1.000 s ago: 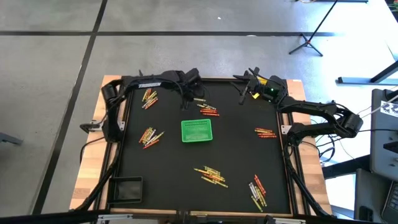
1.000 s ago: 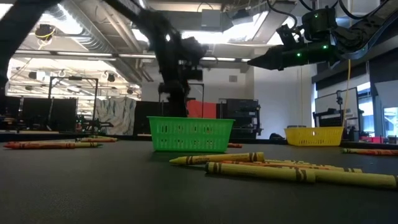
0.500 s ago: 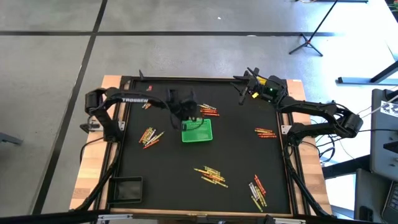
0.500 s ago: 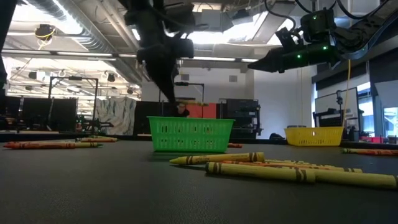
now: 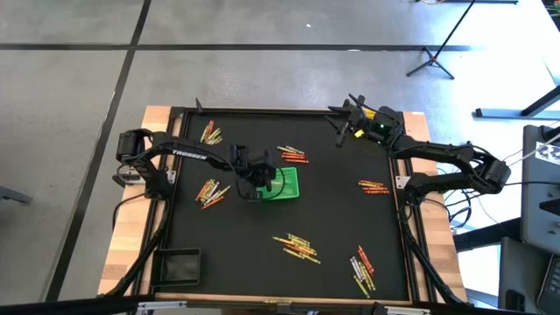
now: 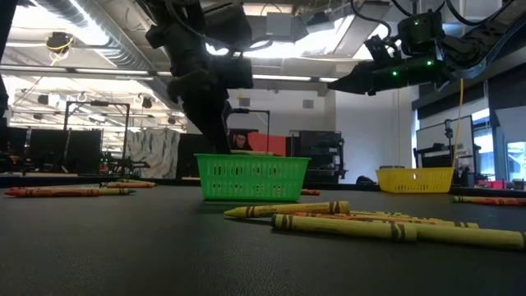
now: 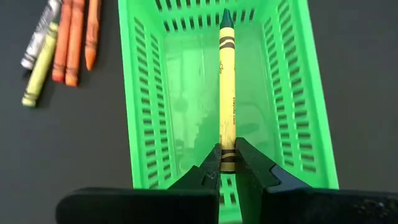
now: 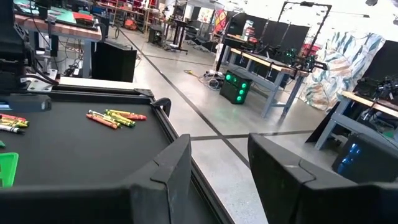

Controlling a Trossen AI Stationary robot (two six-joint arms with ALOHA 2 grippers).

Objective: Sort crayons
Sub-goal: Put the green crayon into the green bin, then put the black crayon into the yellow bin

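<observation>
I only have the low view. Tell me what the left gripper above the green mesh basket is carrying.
Observer: The left gripper is shut on one yellow-green crayon with a dark green tip, seen in its wrist view.
Operator: Give me where it sits over the basket.
Observer: From the left wrist view, the crayon hangs over the bare floor of the green mesh basket; no other crayon shows inside.
Operator: Report the right arm.
Observer: From the high view, the right gripper waits at the table's far edge, jaws open, holding nothing.
</observation>
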